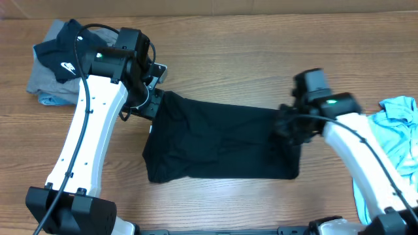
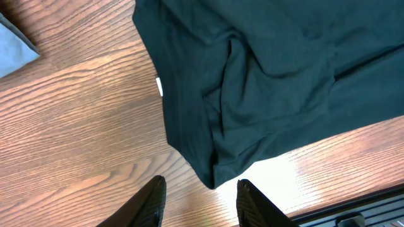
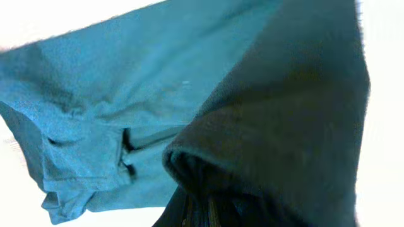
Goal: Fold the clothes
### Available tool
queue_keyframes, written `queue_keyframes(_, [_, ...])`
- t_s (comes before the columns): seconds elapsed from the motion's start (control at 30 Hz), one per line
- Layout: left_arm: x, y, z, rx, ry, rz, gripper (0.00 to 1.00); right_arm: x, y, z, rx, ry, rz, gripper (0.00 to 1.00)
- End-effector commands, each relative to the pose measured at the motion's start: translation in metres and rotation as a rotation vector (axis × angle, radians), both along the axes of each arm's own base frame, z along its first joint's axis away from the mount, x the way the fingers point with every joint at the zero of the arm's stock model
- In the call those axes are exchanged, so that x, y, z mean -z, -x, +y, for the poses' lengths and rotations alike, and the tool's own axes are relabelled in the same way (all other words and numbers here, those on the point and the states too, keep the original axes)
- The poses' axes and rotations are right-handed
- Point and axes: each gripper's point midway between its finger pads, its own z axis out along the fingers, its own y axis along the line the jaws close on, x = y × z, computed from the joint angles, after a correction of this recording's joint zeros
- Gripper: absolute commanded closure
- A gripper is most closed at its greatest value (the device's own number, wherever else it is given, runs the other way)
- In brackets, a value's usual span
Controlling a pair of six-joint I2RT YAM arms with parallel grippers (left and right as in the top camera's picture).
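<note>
Fig.: 1 tabletop [image 1: 228, 52], 1 black T-shirt [image 1: 222, 140], 1 garment heap [image 1: 55, 65], 1 light-blue garment [image 1: 400, 127], 2 claws.
T-shirt spread mid-tabletop betw. heap (far L) & blue garment (far R); L claw [image 2: 201, 205] open, empty; R claw [image 1: 289, 125] clamped on T-shirt's R edge.

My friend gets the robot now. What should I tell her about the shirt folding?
The left gripper is open and empty, just off a corner of the black T-shirt.
The right gripper is shut on bunched cloth at the shirt's other end.
The shirt lies mid-table, rumpled; at most one rough fold is done.
Left to do: smooth it and finish the folds.
</note>
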Motion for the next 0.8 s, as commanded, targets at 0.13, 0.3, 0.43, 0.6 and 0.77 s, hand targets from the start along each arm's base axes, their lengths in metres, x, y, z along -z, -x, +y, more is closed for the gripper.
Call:
queue_keyframes(0.13, [-0.008, -0.002, 0.0, -0.004, 0.005, -0.028, 0.6, 0.041, -0.002, 0.063, 0.0, -0.025, 0.054, 0.75])
queue_keyframes(0.3, [-0.008, -0.002, -0.001, -0.003, 0.011, -0.027, 0.57, 0.037, -0.001, 0.081, -0.066, -0.058, 0.029, 0.59])
queue_keyframes(0.43, [-0.008, -0.002, -0.001, -0.003, 0.011, -0.027, 0.52, 0.024, -0.008, 0.048, -0.013, 0.017, 0.006, 0.57])
queue_keyframes(0.6, [-0.007, -0.001, -0.002, -0.009, 0.015, -0.022, 0.39, 0.017, -0.012, 0.004, 0.017, -0.004, 0.029, 0.54])
queue_keyframes(0.77, [0.017, -0.004, 0.002, -0.071, 0.045, 0.009, 0.02, 0.013, -0.007, -0.002, -0.039, -0.092, 0.055, 0.53])
